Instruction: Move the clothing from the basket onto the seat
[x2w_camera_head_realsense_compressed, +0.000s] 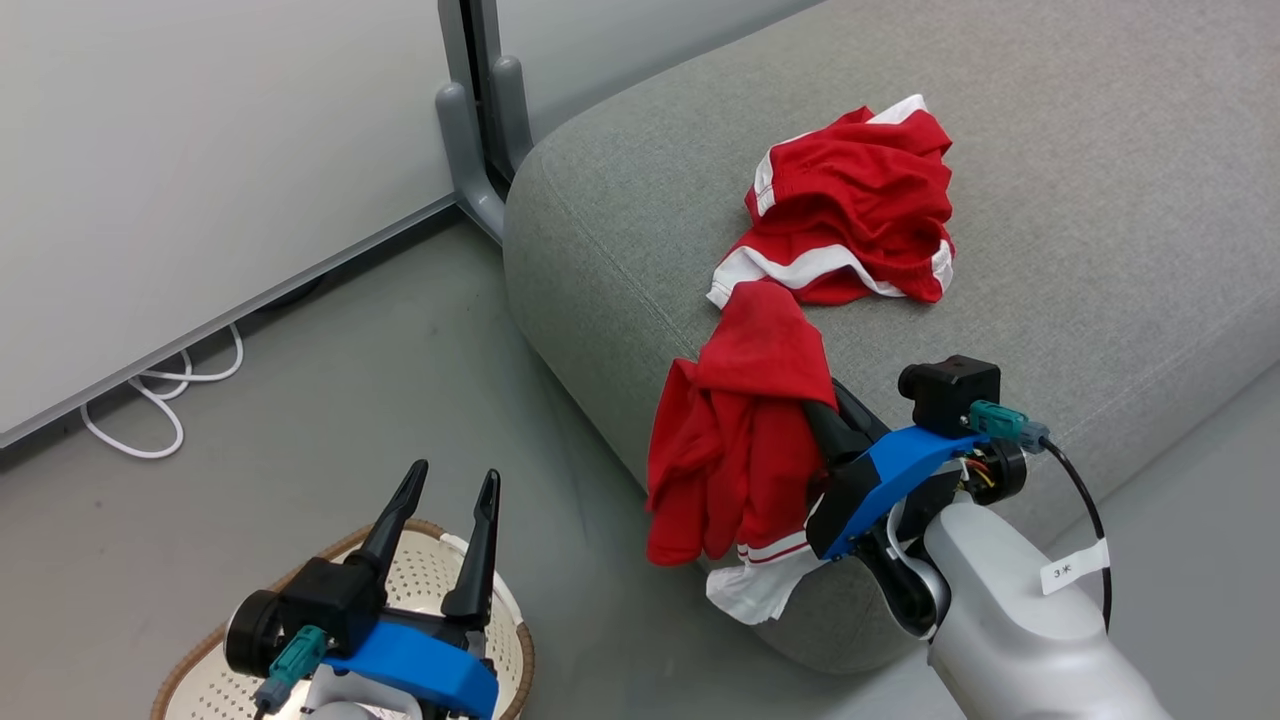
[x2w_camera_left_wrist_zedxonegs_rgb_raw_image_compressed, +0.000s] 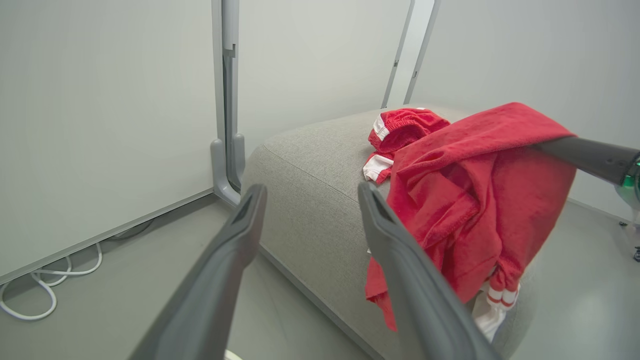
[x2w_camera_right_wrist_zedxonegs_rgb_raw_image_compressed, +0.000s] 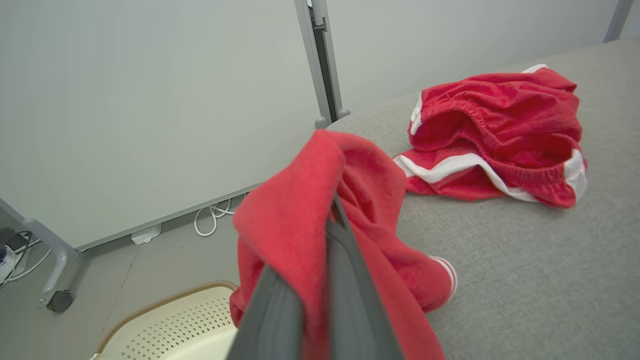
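Right gripper (x2w_camera_head_realsense_compressed: 820, 412): fingers drawn together and clamped on a fold of red cloth; the fingertips are covered by the fabric. In the right wrist view the cloth runs between the two fingers.
Held garment (x2w_camera_head_realsense_compressed: 735, 440): red, with white stripes and a white trim band at its lower end. It is draped over the right gripper's fingers and hangs down the rounded front edge of the seat (x2w_camera_head_realsense_compressed: 1050, 250), near the seat's left corner. Its upper fold reaches the seat top.
Second garment (x2w_camera_head_realsense_compressed: 860, 200): red with white bands, lying crumpled on the seat top, back from the front edge. Its white trim is just beside the held garment's upper fold; contact between the two cannot be told.
Left gripper (x2w_camera_head_realsense_compressed: 455, 472): fingers apart, nothing between them, pointing towards the seat's left corner and well apart from the clothing.
Basket (x2w_camera_head_realsense_compressed: 420, 578): cream, perforated, brown rim; stands on the floor (x2w_camera_head_realsense_compressed: 400, 350) directly beneath the left gripper, near the seat's front edge.
Partition panel (x2w_camera_head_realsense_compressed: 200, 150): pale, on grey feet, beyond the seat's left corner.
Cable (x2w_camera_head_realsense_compressed: 160, 400): white, looped on the floor along the panel's base.
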